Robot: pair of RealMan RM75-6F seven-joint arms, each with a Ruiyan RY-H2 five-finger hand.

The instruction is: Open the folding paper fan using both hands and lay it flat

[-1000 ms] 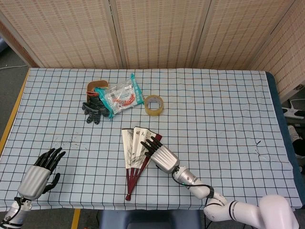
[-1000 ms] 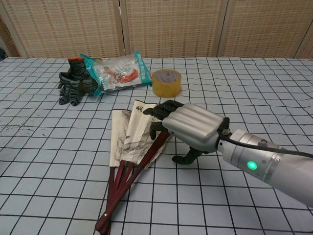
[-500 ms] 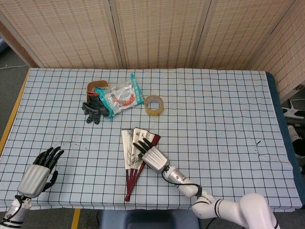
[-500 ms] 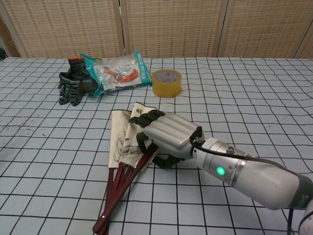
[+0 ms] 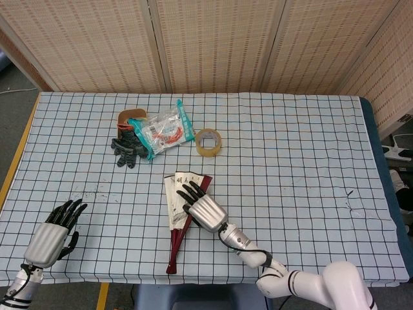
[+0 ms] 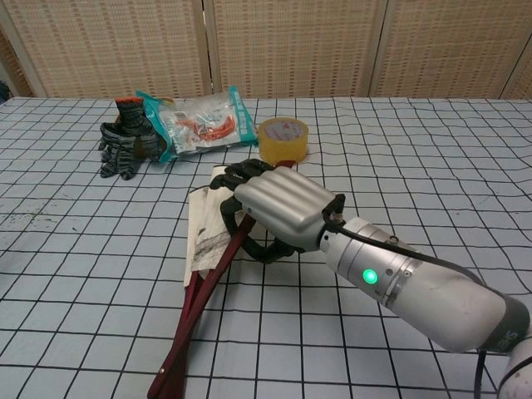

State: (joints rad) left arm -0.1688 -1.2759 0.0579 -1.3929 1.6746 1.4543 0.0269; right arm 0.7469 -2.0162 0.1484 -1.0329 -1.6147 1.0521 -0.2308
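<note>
The paper fan lies near the table's front middle, only partly spread, its dark red ribs running toward the front edge. My right hand lies over the fan's right side. Its fingers curl over the outer rib and the thumb hooks under it, so it grips the fan. In the chest view the right hand hides most of the paper's right half. My left hand hovers at the front left corner, far from the fan, fingers apart and holding nothing. The chest view does not show it.
A roll of yellow tape sits just behind the fan. A plastic bag of red items and a pair of dark gloves lie at the back left. The table's front edge runs close below the fan's pivot.
My right hand slid left across the fan and the leaves drew closer together, so the fan looks narrower. Its pivot end shifted slightly left. The left hand dropped a little.
</note>
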